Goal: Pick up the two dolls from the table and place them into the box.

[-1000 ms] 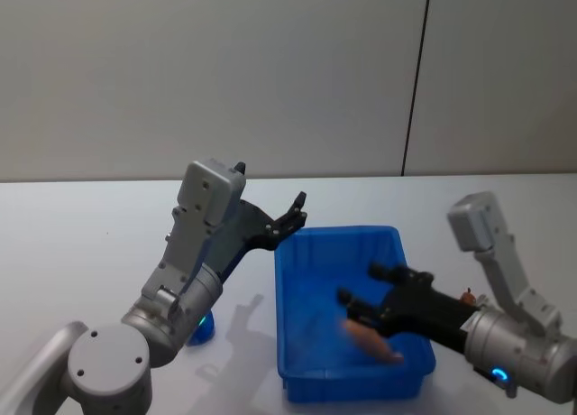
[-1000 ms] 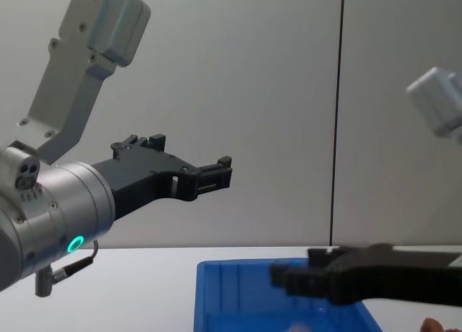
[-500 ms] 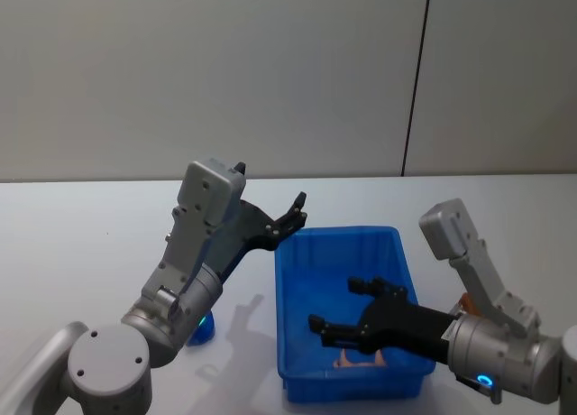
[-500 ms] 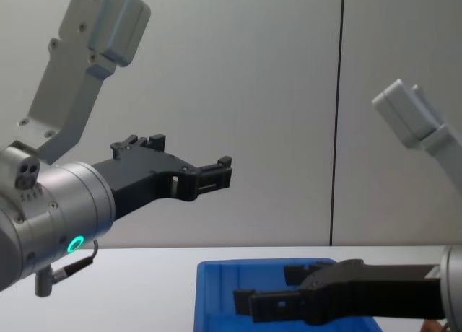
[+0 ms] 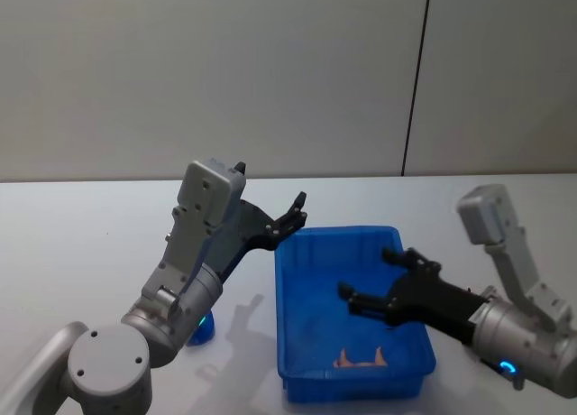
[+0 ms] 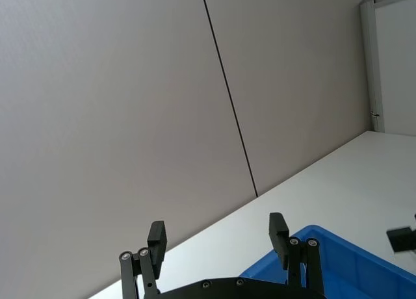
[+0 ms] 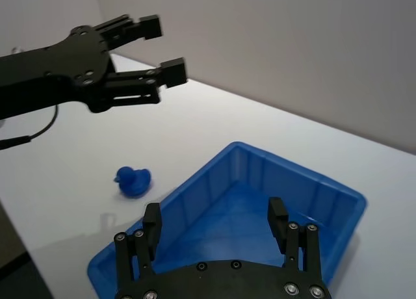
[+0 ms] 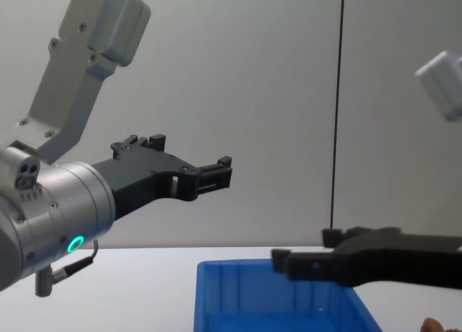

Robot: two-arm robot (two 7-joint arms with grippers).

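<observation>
Lying in the bright blue ribbed plastic box (image 5: 338,245), lower centre, is a small brown-orange toy doll (image 5: 361,359); a dark blue rounded doll (image 7: 133,181) sits on the plain white tabletop (image 5: 72,244), lower left. The black right gripper (image 5: 368,275) above the box and the left gripper (image 5: 298,210), mid-frame, gape empty.

Orange-brown doll (image 5: 359,361) lies inside blue box (image 5: 338,232), at its near wall. Dark blue doll (image 7: 133,181) upright on white table (image 7: 214,127), left of box, apart.
</observation>
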